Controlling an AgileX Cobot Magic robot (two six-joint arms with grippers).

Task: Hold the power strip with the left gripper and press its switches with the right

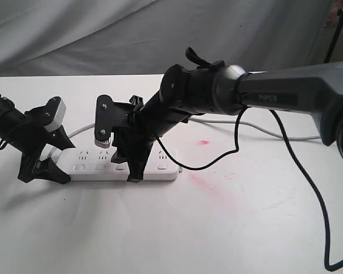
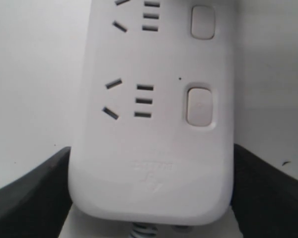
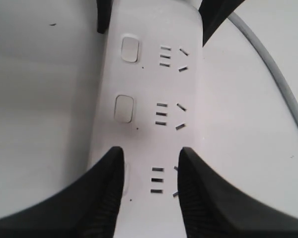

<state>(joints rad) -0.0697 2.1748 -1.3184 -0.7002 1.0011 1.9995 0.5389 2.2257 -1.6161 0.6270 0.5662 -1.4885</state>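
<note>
Item, table (image 1: pixel 160 240), entered left to right in the exterior view. At 9 o'clock, left gripper (image 1: pixel 44 170): fingers set against both long edges of the power strip (image 1: pixel 97 162) at its cord end, clamped on it as far as the left wrist view showed. From 9 o'clock toward centre, the strip lay flat and lengthwise. It was a white plastic bar with rounded corners and groups of dark socket slots. A row of switches (image 2: pixel 199 106), small rounded-rectangle buttons, ran along its 6 o'clock edge. At centre, right gripper (image 3: pixel 151 151): jaws a little apart with nothing between them. One finger covered most of the third button from the cord end, and whether it was pressing could not be told. At 3 o'clock, light grey cord (image 1: pixel 274 132) trailed behind, with a red smear (image 1: pixel 203 141) on the tabletop. Hazards, judged: the finger sat off-centre on the button and might slide off its edge. A hard push might skid or tip a strip held only at one end. The second finger might strike the sockets.
</note>
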